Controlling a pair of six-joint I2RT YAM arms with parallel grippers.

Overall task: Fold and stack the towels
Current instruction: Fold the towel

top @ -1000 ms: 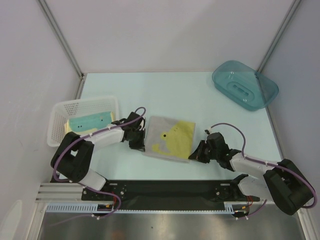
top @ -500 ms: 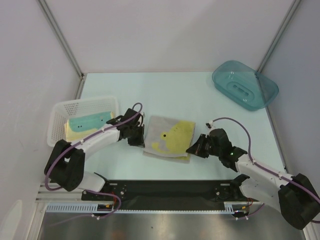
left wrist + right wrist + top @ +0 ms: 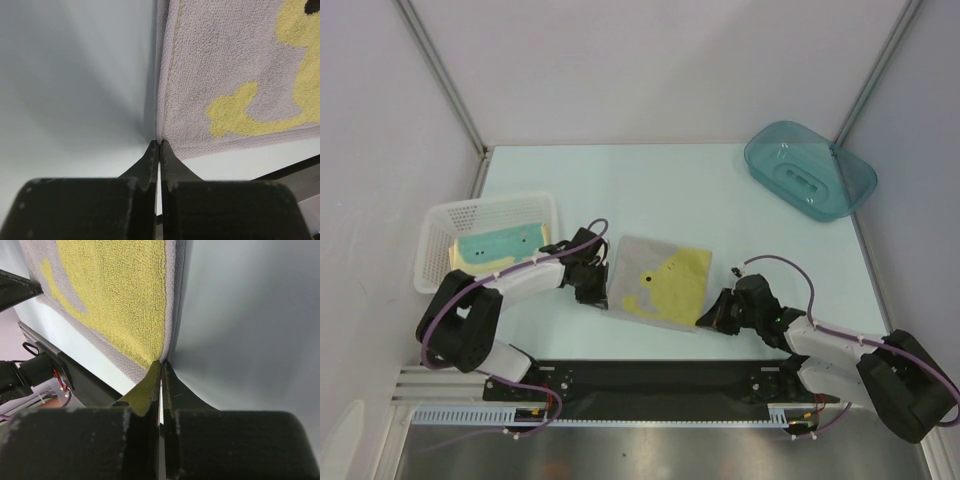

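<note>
A beige-grey towel [image 3: 655,282] with yellow patches lies flat in the middle of the table. My left gripper [image 3: 600,298] is shut on its near left corner; in the left wrist view the closed tips [image 3: 159,143] pinch the hem of the towel [image 3: 225,65]. At the near right corner sits my right gripper [image 3: 706,319], its tips [image 3: 161,363] shut on the edge of the towel [image 3: 120,290]. A pale yellow and teal towel [image 3: 496,246] rests folded inside the white mesh basket [image 3: 438,225] at the left.
A teal translucent tub [image 3: 808,170] stands upside down at the back right. The basket sits close beside the left arm. The black base rail [image 3: 650,378] runs along the near edge on the near side of the towel.
Both grippers reached forward a little and then drew back toward the near edge, holding the towel's corners. The towel's near edge shifted with them and the cloth turned slightly.
</note>
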